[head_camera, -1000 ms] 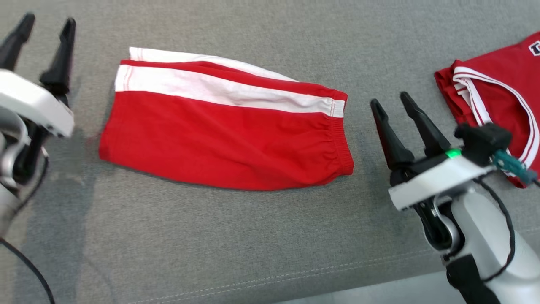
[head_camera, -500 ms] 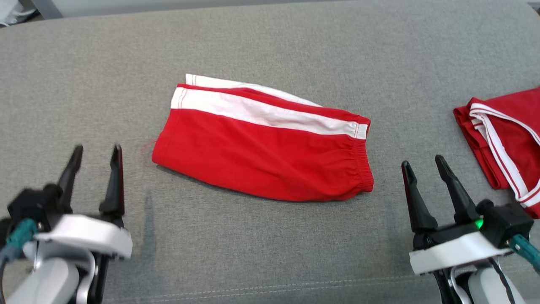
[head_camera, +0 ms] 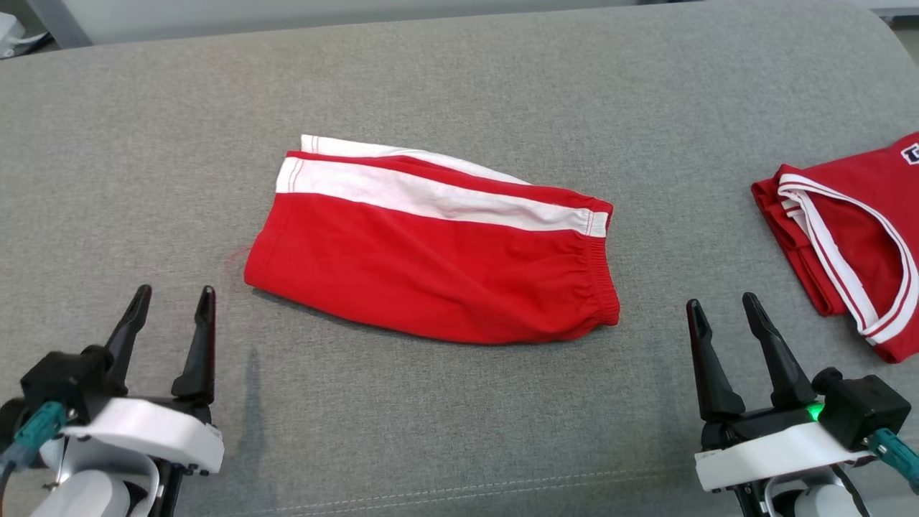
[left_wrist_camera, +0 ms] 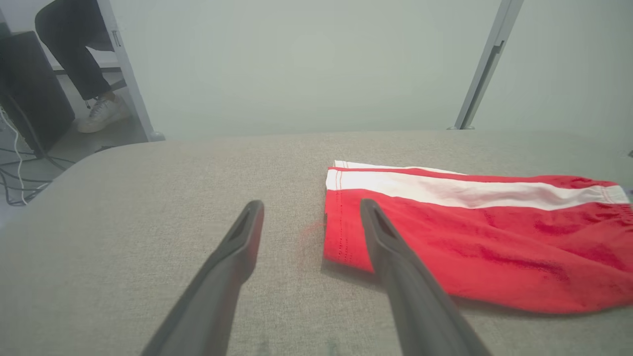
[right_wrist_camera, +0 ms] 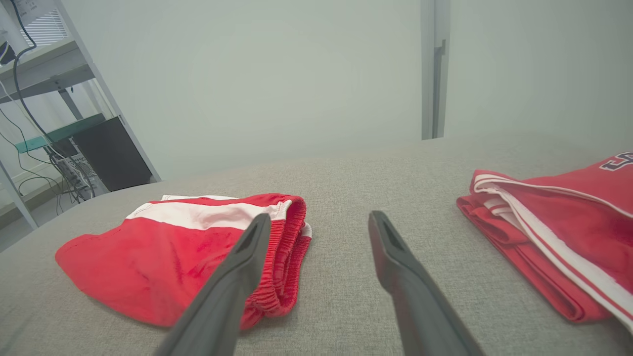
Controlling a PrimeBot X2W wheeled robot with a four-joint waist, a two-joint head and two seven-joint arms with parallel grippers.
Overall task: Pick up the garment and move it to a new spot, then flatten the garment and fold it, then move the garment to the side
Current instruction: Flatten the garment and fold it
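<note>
Left jaws at 7 o'clock and right jaws at 5 o'clock, long dark tapered pairs, stand apart and empty. Between them, toward centre, the garment point(head_camera: 431, 280) lies folded: soft red shorts with white stripes and a gathered waistband, on the grey woven tabletop point(head_camera: 459, 86). A folded red jersey point(head_camera: 872, 237) with white trim lies at 3 o'clock.

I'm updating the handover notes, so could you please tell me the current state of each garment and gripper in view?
red shorts: folded, lying flat on the grey surface, nothing holding them.
red jersey: folded, lying apart from the shorts.
left gripper: open, empty.
right gripper: open, empty.
</note>
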